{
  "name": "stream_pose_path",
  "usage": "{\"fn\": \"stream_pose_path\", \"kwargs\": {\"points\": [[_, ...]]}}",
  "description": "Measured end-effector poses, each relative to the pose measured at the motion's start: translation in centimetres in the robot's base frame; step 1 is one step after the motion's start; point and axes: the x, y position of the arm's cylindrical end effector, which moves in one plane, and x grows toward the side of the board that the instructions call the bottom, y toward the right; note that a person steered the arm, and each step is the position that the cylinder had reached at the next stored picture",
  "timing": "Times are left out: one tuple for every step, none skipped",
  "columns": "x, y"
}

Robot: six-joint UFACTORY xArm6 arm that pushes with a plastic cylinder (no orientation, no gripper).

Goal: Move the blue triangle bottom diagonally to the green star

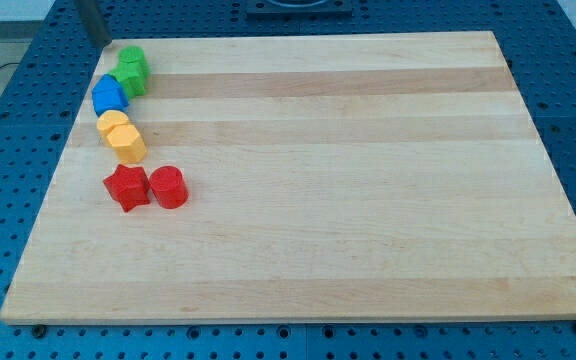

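At the board's top-left corner, my tip (103, 42), a bare rod with no pincer to spread, is seen just above-left of the green star (131, 69), beyond which the blue triangle (109, 95) is found.

- The blue triangle (110, 95) is lying flat near the worktop's upper-left corner, a small solid blue block, touching the green star on its lower-left side.
- The green star (131, 69) is sitting flat just inside the worktop's top edge, a bright green block up and to the right of the triangle.
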Motion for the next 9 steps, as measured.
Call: {"fn": "stream_pose_path", "kwargs": {"points": [[5.3, 0.0], [9.8, 0.1], [12.3, 1.3], [13.4, 5.3], [13.4, 12.4], [13.4, 16.2], [13.4, 10.8], [13.4, 2.1], [14.2, 0.1]]}}
